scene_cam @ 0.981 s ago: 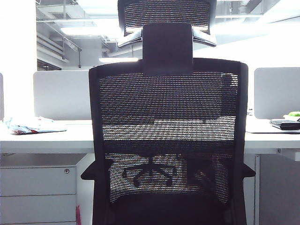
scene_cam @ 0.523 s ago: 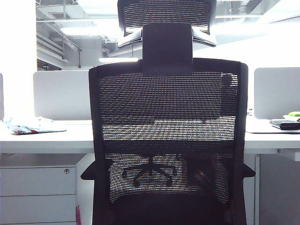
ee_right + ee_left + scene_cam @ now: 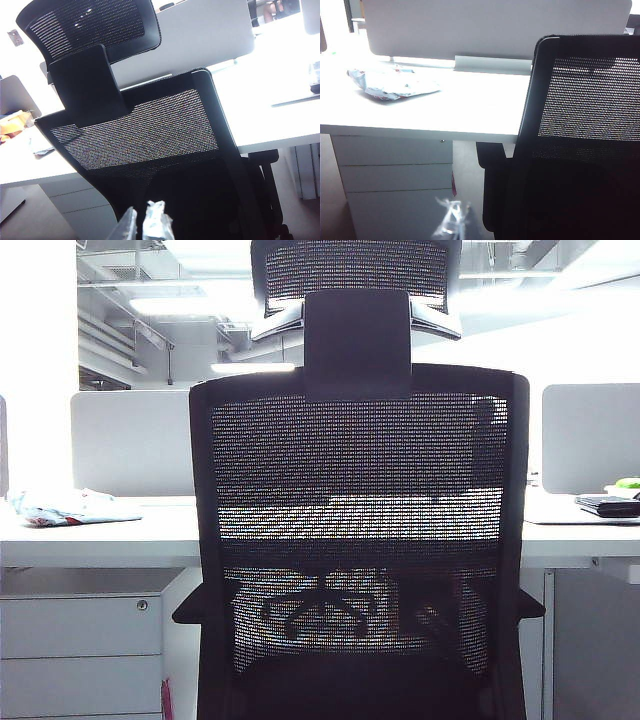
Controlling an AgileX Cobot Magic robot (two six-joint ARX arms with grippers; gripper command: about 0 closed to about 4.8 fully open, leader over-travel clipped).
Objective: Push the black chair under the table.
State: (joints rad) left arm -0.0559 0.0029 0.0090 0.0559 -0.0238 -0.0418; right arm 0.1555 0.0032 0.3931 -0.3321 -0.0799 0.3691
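Observation:
The black chair fills the middle of the exterior view with its mesh back toward the camera and its headrest on top. It stands in front of the white table, its armrests about level with the table's front edge. Neither gripper shows in the exterior view. In the left wrist view my left gripper is a blurred pale shape, fingers together, beside the chair near its armrest and apart from it. In the right wrist view my right gripper is shut and holds nothing, close behind the lower backrest.
A pale grey drawer cabinet sits under the table on the left. A crumpled packet lies on the tabletop left, and a black flat object lies far right. Grey divider panels stand behind the table.

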